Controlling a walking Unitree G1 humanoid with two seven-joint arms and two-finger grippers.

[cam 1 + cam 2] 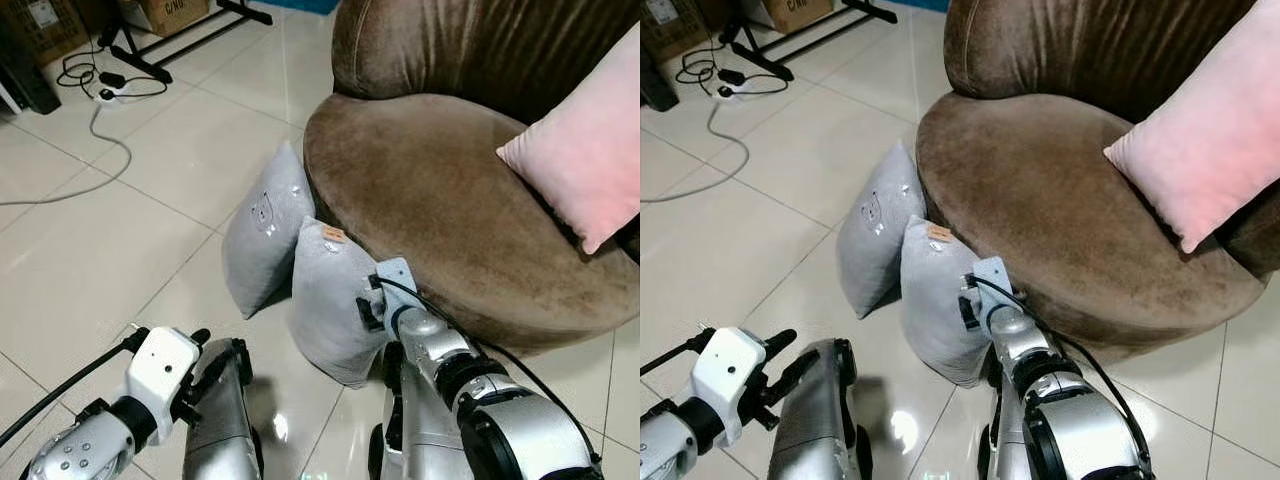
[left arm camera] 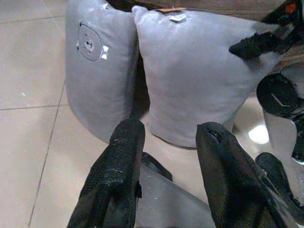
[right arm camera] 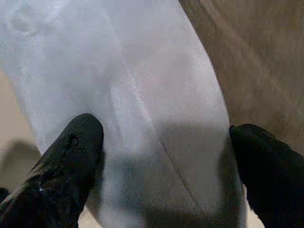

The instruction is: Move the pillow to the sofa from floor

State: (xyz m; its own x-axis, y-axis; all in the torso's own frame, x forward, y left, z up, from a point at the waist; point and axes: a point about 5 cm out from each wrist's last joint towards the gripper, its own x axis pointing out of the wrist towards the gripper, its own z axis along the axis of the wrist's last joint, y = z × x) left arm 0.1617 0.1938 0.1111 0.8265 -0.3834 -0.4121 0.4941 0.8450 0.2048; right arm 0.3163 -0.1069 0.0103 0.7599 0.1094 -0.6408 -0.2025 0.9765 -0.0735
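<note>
Two grey pillows stand on the tile floor, leaning against the round brown sofa [image 1: 430,190]. The nearer grey pillow [image 1: 325,300] has a small tag at its top; the farther one [image 1: 262,235] carries a bear-face patch. My right gripper [image 3: 166,137] is open at the nearer pillow's sofa-side edge, one finger [image 3: 71,147] on the grey fabric, the other [image 3: 266,161] towards the sofa side, with the pillow between them. My left gripper [image 2: 166,142] is open, low over the floor a short way in front of both pillows, holding nothing.
A pink pillow [image 1: 590,150] lies on the sofa seat at the right. A power strip with cables [image 1: 105,95], black stand legs [image 1: 190,40] and cardboard boxes sit at the far left. My own silver legs [image 1: 220,420] stand just below the pillows.
</note>
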